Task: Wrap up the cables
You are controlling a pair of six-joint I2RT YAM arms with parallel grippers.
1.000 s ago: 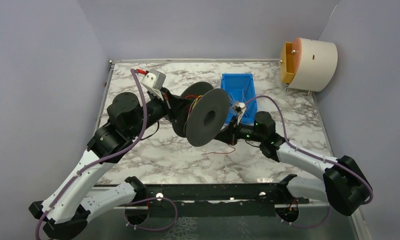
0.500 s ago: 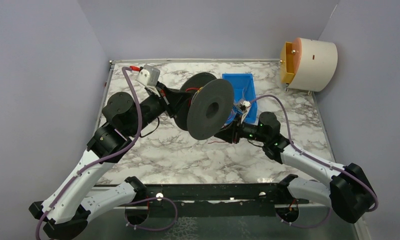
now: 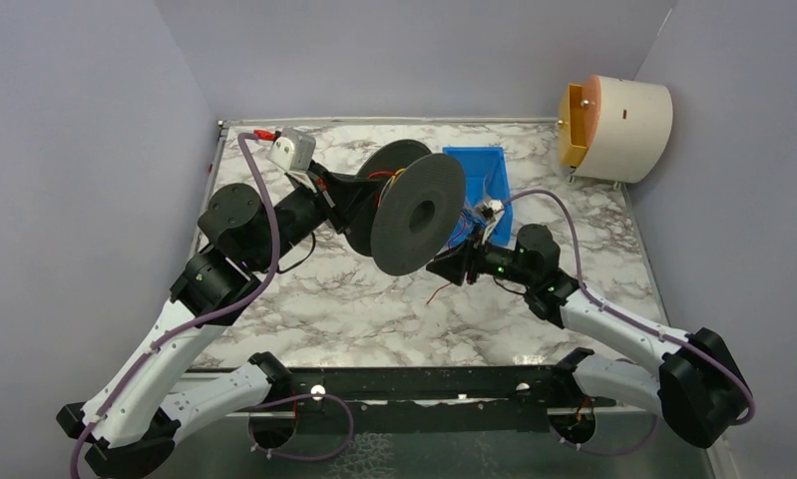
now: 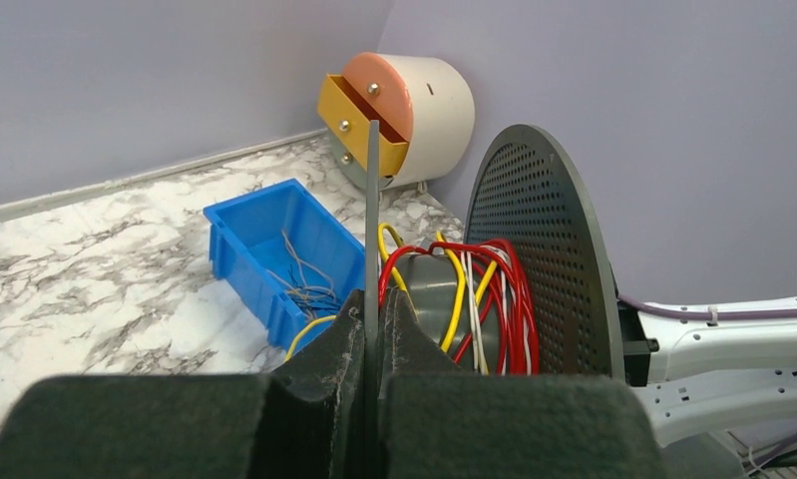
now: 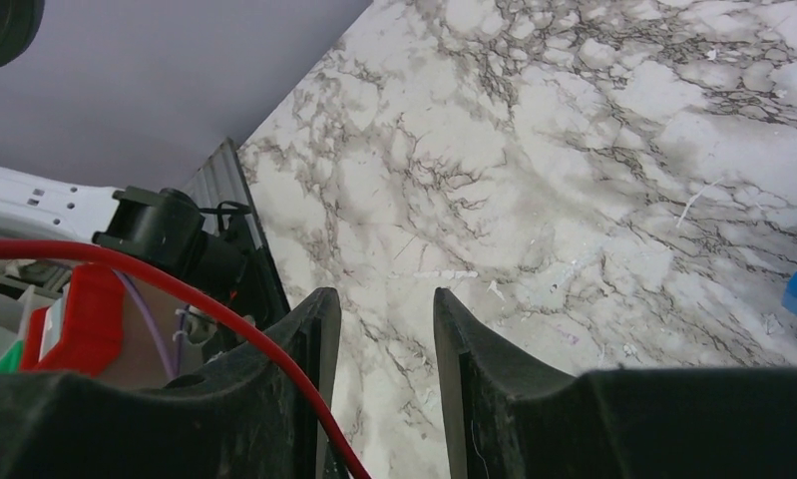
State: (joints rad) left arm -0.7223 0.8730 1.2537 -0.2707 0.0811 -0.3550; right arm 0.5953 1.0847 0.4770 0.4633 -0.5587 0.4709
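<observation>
My left gripper [image 4: 374,307] is shut on the thin edge of the black spool's near flange [image 4: 372,200] and holds the spool [image 3: 419,215] tilted above the table. Red, yellow and white cables [image 4: 474,289] are wound round the grey hub between the two perforated flanges. My right gripper [image 5: 386,299] is open just below and right of the spool [image 3: 446,269], with bare marble showing between its fingers. A red cable [image 5: 175,289] lies draped over its left finger, outside the gap. The cable's loose end [image 3: 436,292] dangles toward the table.
A blue bin [image 3: 481,182] holding thin wires stands behind the spool, also seen in the left wrist view [image 4: 274,239]. A round white drawer unit [image 3: 618,125] with an orange drawer sits at the back right corner. Purple walls close in on three sides.
My right gripper has opened and let go of the red cable, which now rests over one finger. The left arm has raised the spool a little.
</observation>
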